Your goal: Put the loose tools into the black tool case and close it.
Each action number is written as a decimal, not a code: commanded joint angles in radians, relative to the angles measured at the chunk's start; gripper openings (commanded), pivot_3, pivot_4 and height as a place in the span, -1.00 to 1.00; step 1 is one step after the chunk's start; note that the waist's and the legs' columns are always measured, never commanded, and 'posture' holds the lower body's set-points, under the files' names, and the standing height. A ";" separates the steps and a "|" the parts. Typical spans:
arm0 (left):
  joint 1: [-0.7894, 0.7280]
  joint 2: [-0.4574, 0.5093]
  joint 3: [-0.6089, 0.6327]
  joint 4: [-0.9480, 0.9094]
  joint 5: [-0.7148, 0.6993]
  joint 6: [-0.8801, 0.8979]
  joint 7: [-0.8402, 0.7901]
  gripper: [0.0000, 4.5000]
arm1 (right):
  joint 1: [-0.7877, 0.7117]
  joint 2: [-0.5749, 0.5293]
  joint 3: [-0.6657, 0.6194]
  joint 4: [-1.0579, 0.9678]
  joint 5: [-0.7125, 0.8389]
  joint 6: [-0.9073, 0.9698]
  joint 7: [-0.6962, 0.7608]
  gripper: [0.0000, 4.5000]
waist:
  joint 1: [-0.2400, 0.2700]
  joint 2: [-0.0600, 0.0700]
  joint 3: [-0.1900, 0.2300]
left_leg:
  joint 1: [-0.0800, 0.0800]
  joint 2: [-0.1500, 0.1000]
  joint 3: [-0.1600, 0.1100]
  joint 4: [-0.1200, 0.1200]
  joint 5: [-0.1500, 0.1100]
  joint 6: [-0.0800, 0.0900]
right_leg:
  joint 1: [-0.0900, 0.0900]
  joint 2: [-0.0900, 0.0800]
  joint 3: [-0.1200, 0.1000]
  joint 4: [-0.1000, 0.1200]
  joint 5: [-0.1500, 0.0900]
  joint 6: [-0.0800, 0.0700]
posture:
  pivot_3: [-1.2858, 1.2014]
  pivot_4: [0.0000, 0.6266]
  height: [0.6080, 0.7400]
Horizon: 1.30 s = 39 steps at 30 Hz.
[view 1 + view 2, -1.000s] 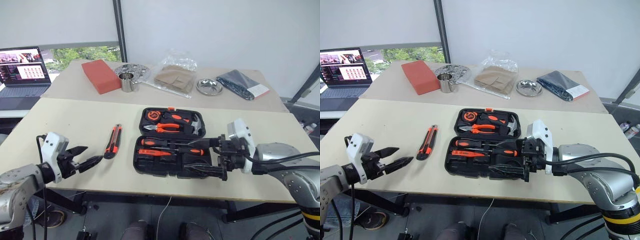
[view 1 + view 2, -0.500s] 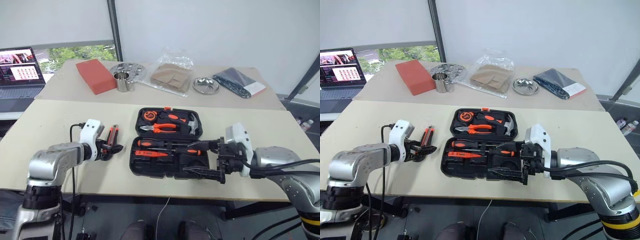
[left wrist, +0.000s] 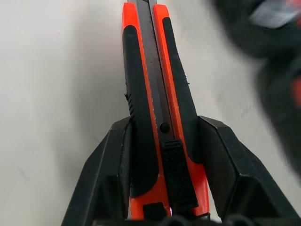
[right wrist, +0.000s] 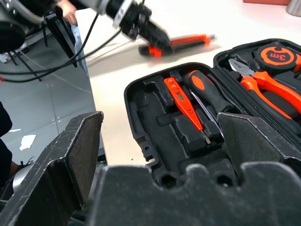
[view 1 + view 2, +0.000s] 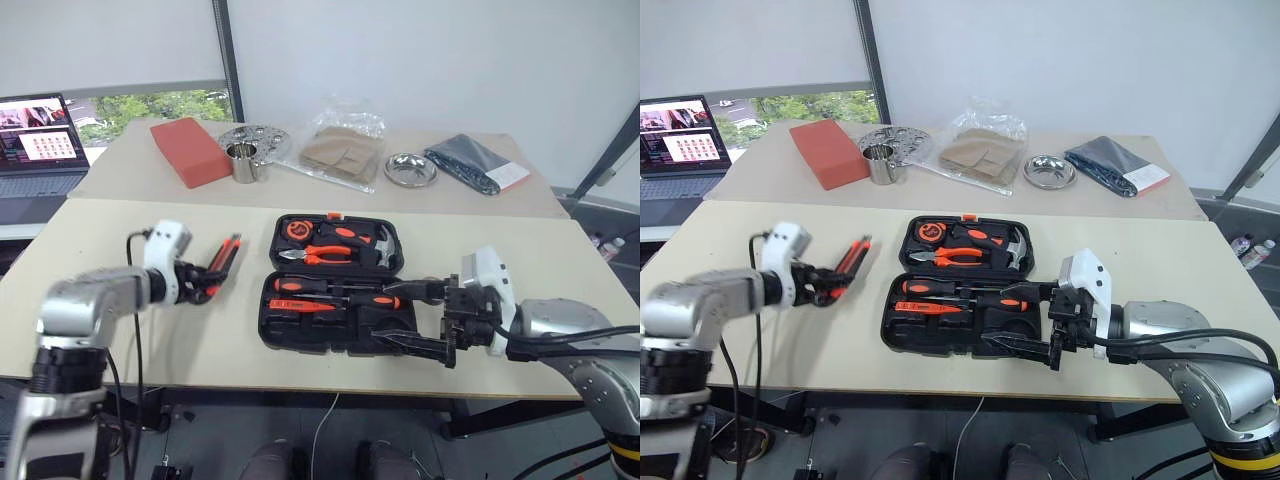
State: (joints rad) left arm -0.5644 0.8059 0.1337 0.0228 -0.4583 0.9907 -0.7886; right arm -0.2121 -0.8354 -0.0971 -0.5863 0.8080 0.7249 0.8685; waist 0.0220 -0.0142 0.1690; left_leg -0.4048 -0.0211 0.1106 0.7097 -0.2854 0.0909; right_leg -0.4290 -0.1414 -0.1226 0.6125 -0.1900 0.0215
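The black-orange utility knife (image 5: 225, 257) sits between the fingers of my left gripper (image 5: 200, 279), left of the black tool case (image 5: 266, 322). In the left wrist view both fingers (image 3: 110, 165) press on the sides of the utility knife (image 3: 150, 70); I cannot tell whether it is off the table. The case lies open, with a black-orange screwdriver (image 5: 340, 289) and the thin red tester (image 4: 183, 101) in its near half. Pliers (image 5: 325, 257) and a hammer rest in its far half. My right gripper (image 5: 425, 318) stands open at the case's near right corner, holding nothing.
On the far table stand a red block (image 5: 188, 150), a metal cup (image 5: 243, 162), a plastic bag (image 5: 340, 150), a steel bowl (image 5: 410, 170) and a dark pouch (image 5: 475, 165). A laptop (image 5: 35, 140) is open at the far left. The table's front edge runs just below my right gripper.
My left gripper came forward from the front edge to the utility knife and closed around it. The right gripper stayed at the case. The camera view shifted slightly.
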 commanded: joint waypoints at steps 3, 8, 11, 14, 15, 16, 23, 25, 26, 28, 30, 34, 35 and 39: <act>-0.094 0.172 -0.190 -0.081 -0.031 -0.319 -0.607 -0.27 | 0.065 -0.059 -0.058 -0.054 0.044 0.035 0.022 1.00 | 0.002 0.001 0.000 | 0.000 -0.001 0.001 0.000 0.000 0.000 | 0.001 -0.001 -0.001 -0.002 -0.001 0.000 | 0.03 -0.52 0.91; -0.230 0.045 -0.457 -0.019 0.113 -0.488 -0.766 -0.27 | 0.144 -0.056 -0.109 -0.117 0.043 0.029 -0.034 1.00 | 0.006 0.003 0.001 | 0.001 -0.003 0.002 -0.001 0.000 0.000 | 0.004 -0.002 -0.001 -0.002 -0.002 0.002 | 0.03 -0.52 0.91; -0.286 -0.053 -0.559 0.053 0.193 -0.525 -0.773 -0.27 | 0.200 -0.048 -0.149 -0.162 0.057 0.037 -0.076 1.00 | 0.008 0.003 0.001 | 0.000 -0.002 0.002 0.001 0.000 0.000 | 0.003 -0.001 0.000 -0.002 -0.002 0.002 | 0.03 -0.52 0.91; -0.321 -0.124 -0.638 0.139 0.272 -0.588 -0.788 -0.27 | 0.265 -0.041 -0.193 -0.211 0.076 0.041 -0.117 1.00 | 0.006 0.003 0.002 | -0.001 -0.001 0.002 0.002 0.001 0.002 | 0.003 -0.001 0.000 -0.002 -0.002 0.002 | 0.03 -0.52 0.91; -0.331 -0.151 -0.650 0.174 0.290 -0.605 -0.781 -0.27 | 0.284 -0.039 -0.208 -0.225 0.082 0.041 -0.130 1.00 | 0.006 0.003 0.002 | 0.000 -0.001 0.001 0.002 0.001 0.002 | 0.003 -0.001 0.000 -0.002 -0.002 0.002 | 0.03 -0.52 0.91; -0.340 -0.174 -0.659 0.208 0.306 -0.621 -0.774 -0.27 | 0.299 -0.037 -0.220 -0.235 0.086 0.041 -0.140 1.00 | 0.005 0.003 0.002 | 0.000 -0.001 0.001 0.002 0.001 0.003 | 0.003 -0.001 0.000 -0.002 -0.002 0.002 | 0.03 -0.52 0.91; -0.396 -0.220 -0.699 0.358 0.363 -0.700 -0.812 0.28 | 0.343 -0.031 -0.261 -0.267 0.106 0.036 -0.200 1.00 | 0.018 0.003 0.001 | -0.001 0.001 0.000 0.003 0.002 0.012 | 0.003 -0.005 0.000 -0.002 -0.001 0.002 | 0.03 -0.52 0.91; -0.403 -0.187 -0.718 0.336 0.317 -0.680 -0.826 0.61 | 0.347 -0.032 -0.262 -0.269 0.108 0.034 -0.205 1.00 | 0.019 0.003 0.002 | -0.001 0.001 -0.001 0.005 0.001 0.012 | 0.004 -0.006 0.000 -0.002 -0.001 0.002 | 0.03 -0.52 0.91; -0.405 -0.169 -0.725 0.323 0.295 -0.674 -0.826 0.77 | 0.348 -0.032 -0.263 -0.269 0.110 0.033 -0.206 1.00 | 0.018 0.003 0.002 | -0.002 0.001 -0.001 0.006 0.001 0.012 | 0.003 -0.005 0.000 -0.002 -0.001 0.003 | 0.03 -0.52 0.91; -0.410 -0.145 -0.719 0.295 0.242 -0.641 -0.826 0.97 | 0.346 -0.034 -0.263 -0.265 0.110 0.031 -0.207 1.00 | 0.019 0.003 0.002 | -0.002 0.001 -0.001 0.006 0.001 0.013 | 0.003 -0.006 0.000 -0.002 -0.001 0.004 | 0.03 -0.52 0.91; -0.417 -0.143 -0.692 0.276 0.187 -0.589 -0.826 0.97 | 0.342 -0.035 -0.258 -0.257 0.107 0.027 -0.206 1.00 | 0.019 0.003 0.002 | -0.002 0.001 -0.002 0.006 0.001 0.014 | 0.003 -0.006 0.001 -0.002 -0.001 0.003 | 0.03 -0.52 0.91; -0.416 -0.176 -0.618 0.277 0.141 -0.556 -0.826 0.65 | 0.330 -0.037 -0.249 -0.241 0.102 0.022 -0.201 1.00 | 0.020 0.003 0.002 | -0.004 0.000 -0.002 0.007 0.002 0.018 | 0.003 -0.004 0.001 -0.002 0.000 0.002 | 0.03 -0.52 0.91; -0.411 -0.187 -0.610 0.286 0.153 -0.567 -0.823 0.53 | 0.325 -0.038 -0.245 -0.238 0.101 0.022 -0.199 1.00 | 0.020 0.003 0.002 | -0.004 -0.001 -0.002 0.007 0.002 0.018 | 0.003 -0.004 0.001 -0.002 0.000 0.002 | 0.03 -0.52 0.91; -0.391 -0.218 -0.605 0.305 0.204 -0.625 -0.806 -0.15 | 0.302 -0.039 -0.230 -0.222 0.099 0.023 -0.194 1.00 | 0.019 0.003 0.002 | -0.004 -0.001 -0.002 0.007 0.002 0.019 | 0.003 -0.003 0.000 -0.002 -0.001 0.003 | 0.03 -0.52 0.91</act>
State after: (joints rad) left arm -0.9499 0.5922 -0.4924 0.3334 -0.2732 0.3950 -1.5968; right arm 0.1025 -0.8694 -0.3216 -0.8003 0.9046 0.7672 0.6735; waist 0.0407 -0.0116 0.1707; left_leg -0.4093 -0.0224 0.1089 0.7167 -0.2830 0.1095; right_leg -0.4260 -0.1438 -0.1233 0.6104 -0.1908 0.0246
